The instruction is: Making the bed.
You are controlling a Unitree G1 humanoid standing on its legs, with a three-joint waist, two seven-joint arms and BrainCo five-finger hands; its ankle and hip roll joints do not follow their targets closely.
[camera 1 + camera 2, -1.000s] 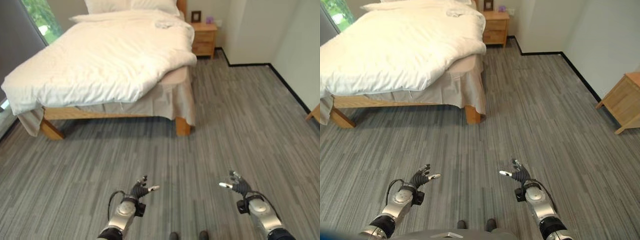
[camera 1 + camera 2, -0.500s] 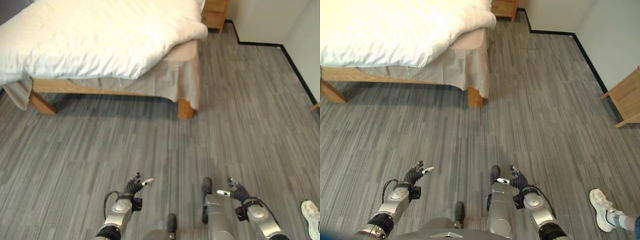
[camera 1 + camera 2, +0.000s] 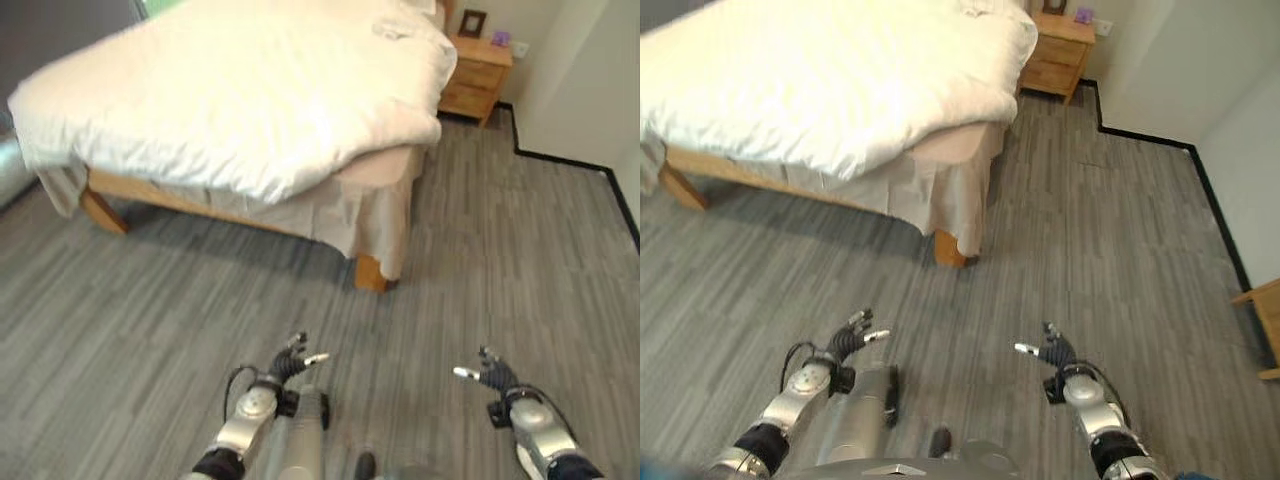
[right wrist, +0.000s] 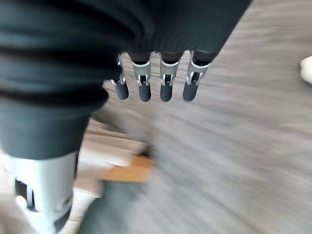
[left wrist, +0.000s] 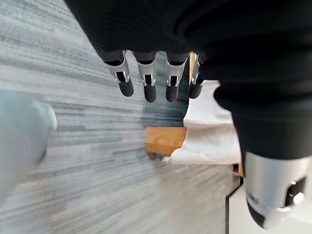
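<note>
View swung up, left hand (image 3: 285,366), right hand (image 3: 492,373) spread

Grey striped plank floor (image 3: 520,260) meets pale walls (image 3: 1160,60) (black skirting), with a wooden nightstand (image 3: 478,78) beyond.

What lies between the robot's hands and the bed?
Bare grey floor, seen in both eye views; left hand and right hand hang open, short of the bed.

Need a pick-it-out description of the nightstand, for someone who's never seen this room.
Start at the big bed under its white duvet. Follow the bed's far end to the corner by the pale wall: the nightstand stands there on the grey floor. It is a small light-wood cabinet carrying a dark picture frame.
</note>
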